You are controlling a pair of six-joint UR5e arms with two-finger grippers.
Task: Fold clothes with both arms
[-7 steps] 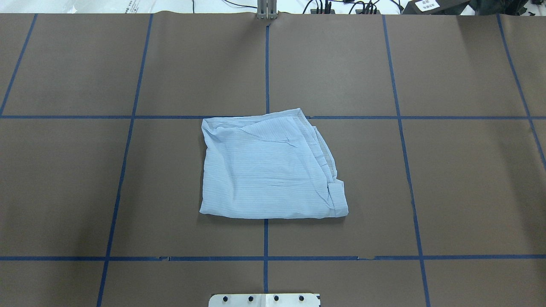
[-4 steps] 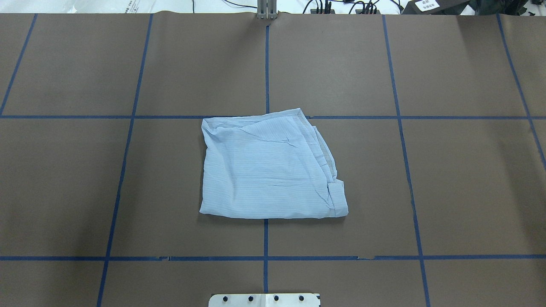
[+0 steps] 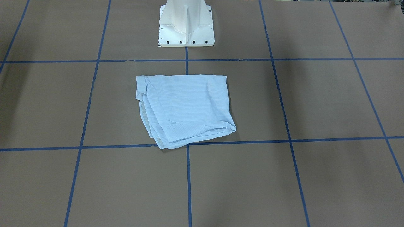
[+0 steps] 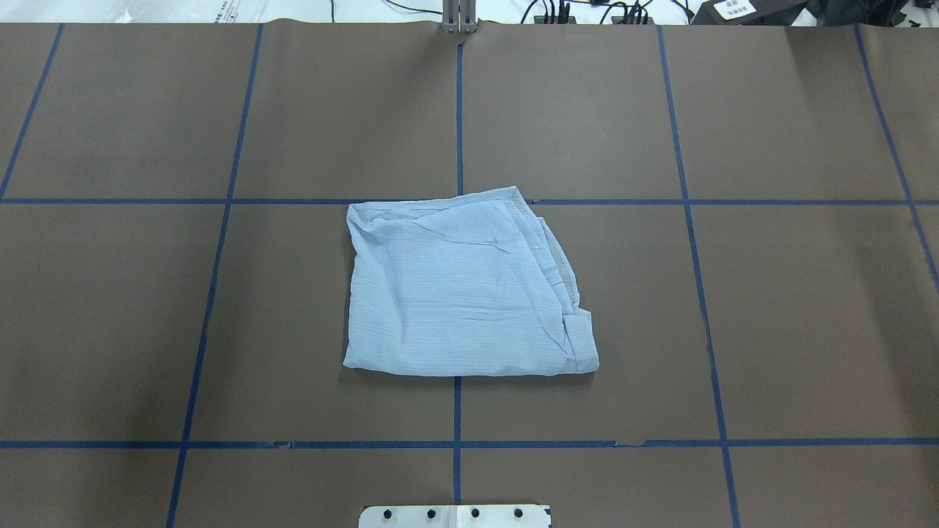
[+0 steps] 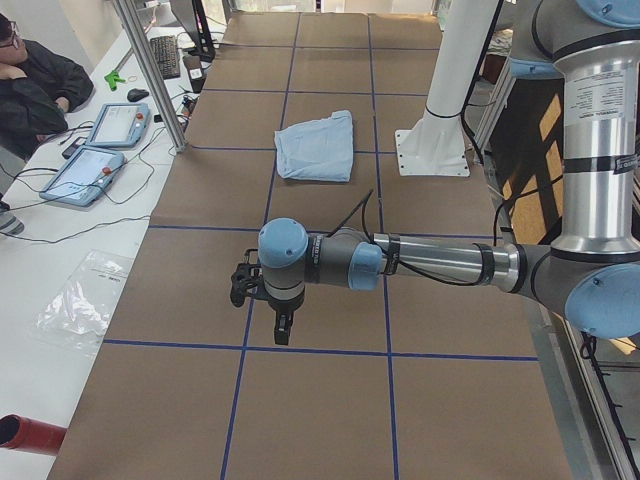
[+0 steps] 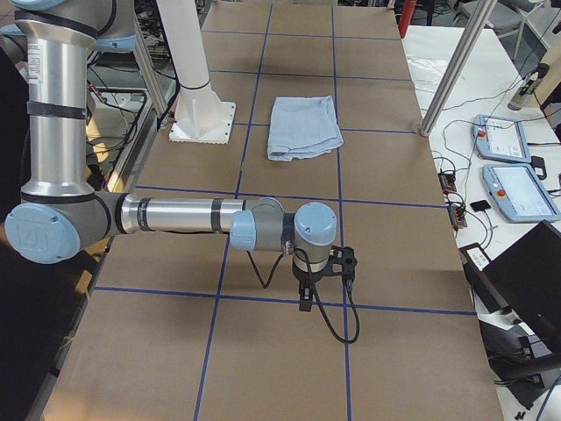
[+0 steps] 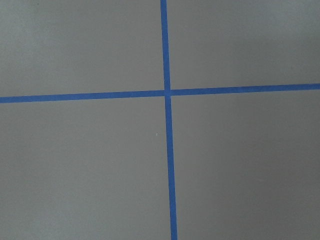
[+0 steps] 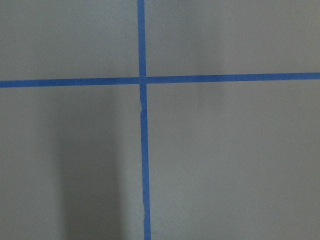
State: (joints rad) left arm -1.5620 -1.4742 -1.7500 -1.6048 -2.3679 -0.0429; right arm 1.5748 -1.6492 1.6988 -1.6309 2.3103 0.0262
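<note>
The brown worktop (image 4: 807, 308), ruled into squares by blue tape (image 4: 458, 110), is running left to right in front of the white pedestal (image 3: 186, 25). The left arm (image 5: 440, 262) and the right arm (image 6: 175, 214) are reaching out low over its opposite ends, each hanging above a tape crossing. The shirt (image 4: 462, 293) is lying folded into a rough square in the middle, just in front of the pedestal. It is slightly wider across the worktop than deep, with its stacked loose edges facing the robot's right. It is lying well apart from both hands, toward the robot's right from the left hand (image 5: 283, 335) and toward its left from the right hand (image 6: 305, 300). Neither is looking plainly nearer. Whether either hand is spread or pressed together I cannot tell, since only the side views are catching them. By my judgement, any further fold is calling for both arms to travel inward first, the right arm meeting the layered edge.
</note>
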